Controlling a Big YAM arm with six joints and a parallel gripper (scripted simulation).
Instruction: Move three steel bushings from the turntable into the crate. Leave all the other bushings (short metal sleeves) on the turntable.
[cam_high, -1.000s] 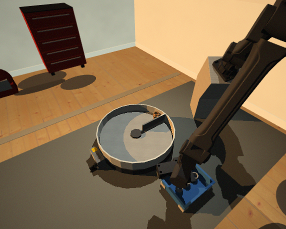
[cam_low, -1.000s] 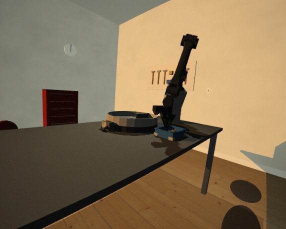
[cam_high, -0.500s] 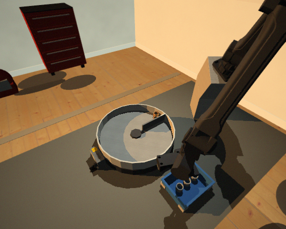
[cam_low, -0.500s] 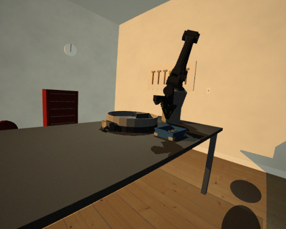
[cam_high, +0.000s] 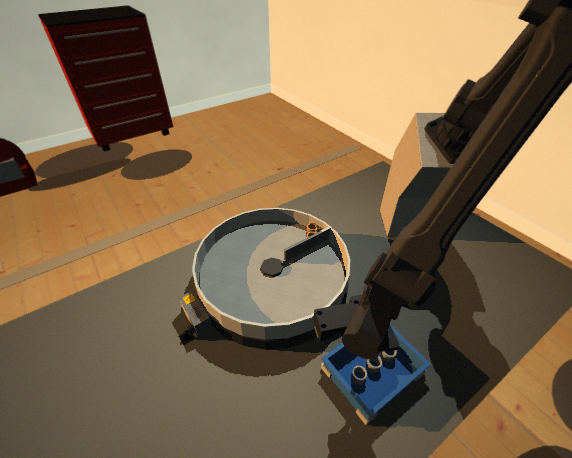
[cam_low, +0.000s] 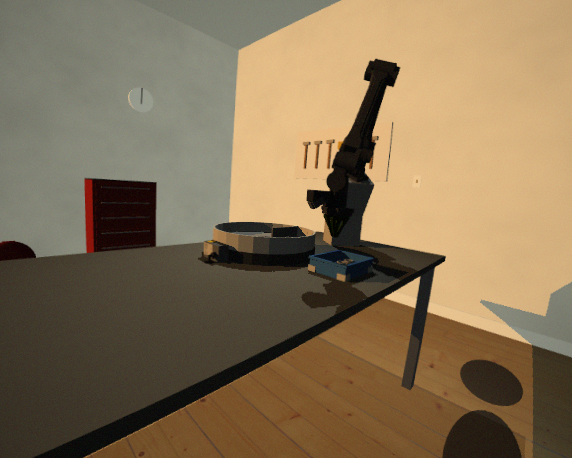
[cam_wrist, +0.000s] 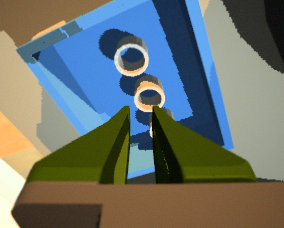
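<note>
My gripper (cam_low: 336, 235) (cam_wrist: 141, 114) hangs above the blue crate (cam_high: 345, 387) (cam_low: 327, 270) (cam_wrist: 204, 55). Its fingers stand a narrow gap apart with nothing between them. In the top view the arm hides the fingertips. Three steel bushings stand upright in a row on the crate floor. In the wrist view they are one bushing (cam_wrist: 131, 73), a middle bushing (cam_wrist: 150, 80) and a third bushing partly behind the right finger. On the round grey turntable (cam_high: 225, 270) (cam_low: 255, 245), a small cluster of bushings (cam_high: 312, 230) stands by the wall; their number is unclear.
A straight divider (cam_high: 307, 246) runs from the turntable's hub (cam_high: 271, 267) to its raised wall, beside the cluster. A small box with a yellow top (cam_high: 188, 299) is at the turntable's near left. The crate stands close to the turntable, near the table's right edge.
</note>
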